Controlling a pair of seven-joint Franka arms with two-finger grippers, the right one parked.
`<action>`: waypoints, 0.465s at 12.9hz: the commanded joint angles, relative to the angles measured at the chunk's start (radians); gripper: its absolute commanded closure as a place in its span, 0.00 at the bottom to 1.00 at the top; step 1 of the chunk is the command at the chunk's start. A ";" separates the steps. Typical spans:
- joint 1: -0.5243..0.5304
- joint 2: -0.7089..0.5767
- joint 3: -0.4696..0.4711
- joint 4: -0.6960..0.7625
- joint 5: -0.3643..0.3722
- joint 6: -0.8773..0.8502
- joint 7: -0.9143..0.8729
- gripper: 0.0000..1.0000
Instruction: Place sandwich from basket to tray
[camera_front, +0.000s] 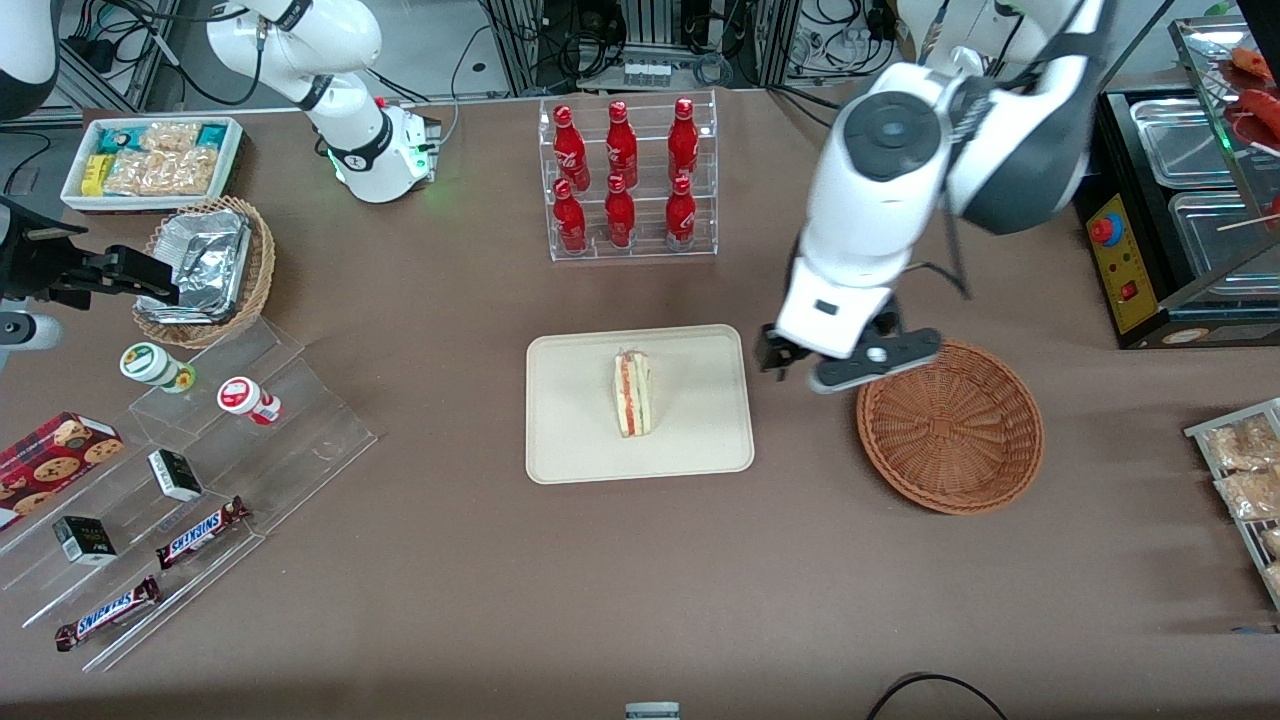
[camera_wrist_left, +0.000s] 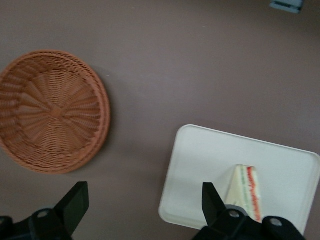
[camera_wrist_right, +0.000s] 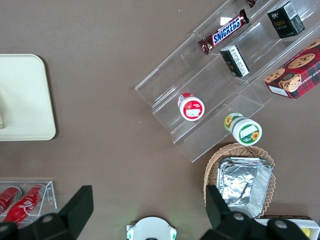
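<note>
The sandwich (camera_front: 632, 393) (camera_wrist_left: 246, 192), a pale wedge with red and green layers, lies on the cream tray (camera_front: 580, 440) (camera_wrist_left: 200, 165) in the middle of the table. The reddish-brown wicker basket (camera_front: 950, 425) (camera_wrist_left: 50, 110) sits beside the tray, toward the working arm's end, with nothing in it. My left gripper (camera_front: 790, 372) (camera_wrist_left: 144, 192) hangs above the bare table between tray and basket. It is open, and nothing is between its black fingers (camera_wrist_left: 75, 202).
A clear rack of red bottles (camera_front: 625, 180) stands farther from the front camera than the tray. Acrylic steps with snacks (camera_front: 200, 470), a foil-tray basket (camera_front: 205, 270) and a white snack box (camera_front: 150, 160) lie toward the parked arm's end. A black appliance (camera_front: 1180, 220) stands near the working arm.
</note>
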 joint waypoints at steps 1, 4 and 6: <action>0.091 -0.105 -0.010 -0.097 -0.002 -0.015 0.124 0.00; 0.212 -0.177 -0.010 -0.163 -0.017 -0.024 0.305 0.00; 0.291 -0.203 -0.010 -0.165 -0.049 -0.063 0.428 0.00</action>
